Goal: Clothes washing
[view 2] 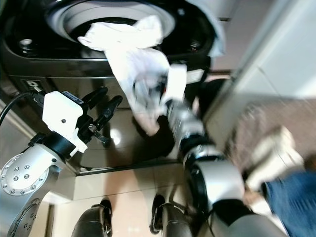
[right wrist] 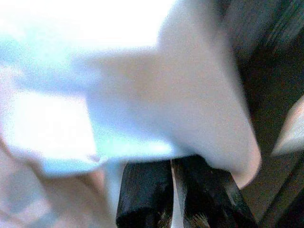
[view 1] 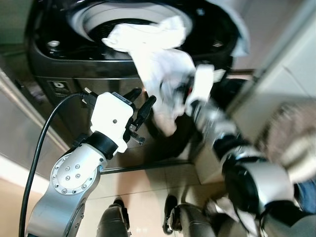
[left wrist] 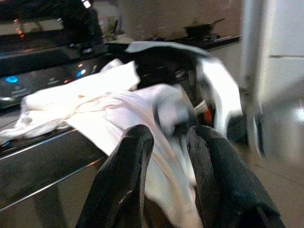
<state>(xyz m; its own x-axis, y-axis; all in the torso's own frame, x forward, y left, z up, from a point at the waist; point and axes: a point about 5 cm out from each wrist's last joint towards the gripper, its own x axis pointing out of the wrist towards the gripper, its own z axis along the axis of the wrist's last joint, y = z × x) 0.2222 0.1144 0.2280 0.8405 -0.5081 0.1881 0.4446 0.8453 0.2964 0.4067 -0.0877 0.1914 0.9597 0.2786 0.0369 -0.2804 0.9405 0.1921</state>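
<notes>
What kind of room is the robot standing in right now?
Most likely a laundry corner of a home. A dark top-loading washing machine stands with its lid up, a white garment drapes over its rim and front, pinched by the right end effector, and the floor is glossy tile.

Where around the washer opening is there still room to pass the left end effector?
The drum rim left of the white garment is bare. The front edge and right side are crowded by hanging cloth and the right end effector gripping it.

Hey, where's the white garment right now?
The white garment is draped over the front rim of the open washing machine, half in the drum, half hanging down its front, with the right gripper pinching it on the robot's right.
</notes>
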